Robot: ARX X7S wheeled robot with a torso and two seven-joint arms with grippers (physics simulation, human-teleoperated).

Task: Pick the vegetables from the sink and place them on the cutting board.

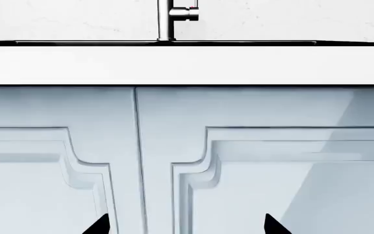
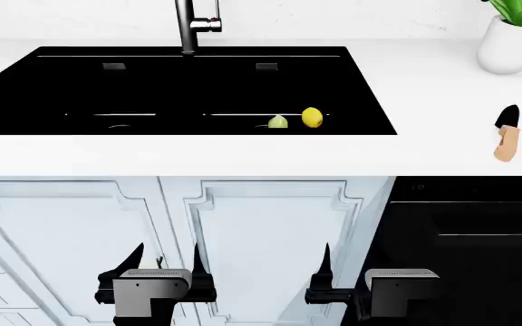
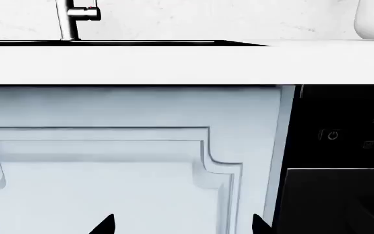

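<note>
The black sink (image 2: 62, 88) fills the counter's upper left in the head view. In its right basin, near the front wall, lie the vegetables: a pale green leafy ball (image 2: 279, 122) and a yellow oval one (image 2: 312, 117) just right of it. The cutting board is out of view. My left gripper (image 2: 166, 257) and right gripper (image 2: 363, 263) hang low in front of the cabinet doors, well below the counter edge, both open and empty. The left wrist view shows that gripper (image 1: 185, 226) facing the doors, and the right wrist view its own (image 3: 181, 226). Each sees the sink only as a thin dark line.
A dark metal faucet (image 2: 188, 27) stands behind the sink. A black-and-tan knife (image 2: 507, 136) lies on the white counter (image 2: 242, 153) at the right, and a white plant pot (image 2: 512, 42) stands behind it. A black appliance front (image 2: 470, 238) is right of the pale blue cabinet doors (image 2: 270, 231).
</note>
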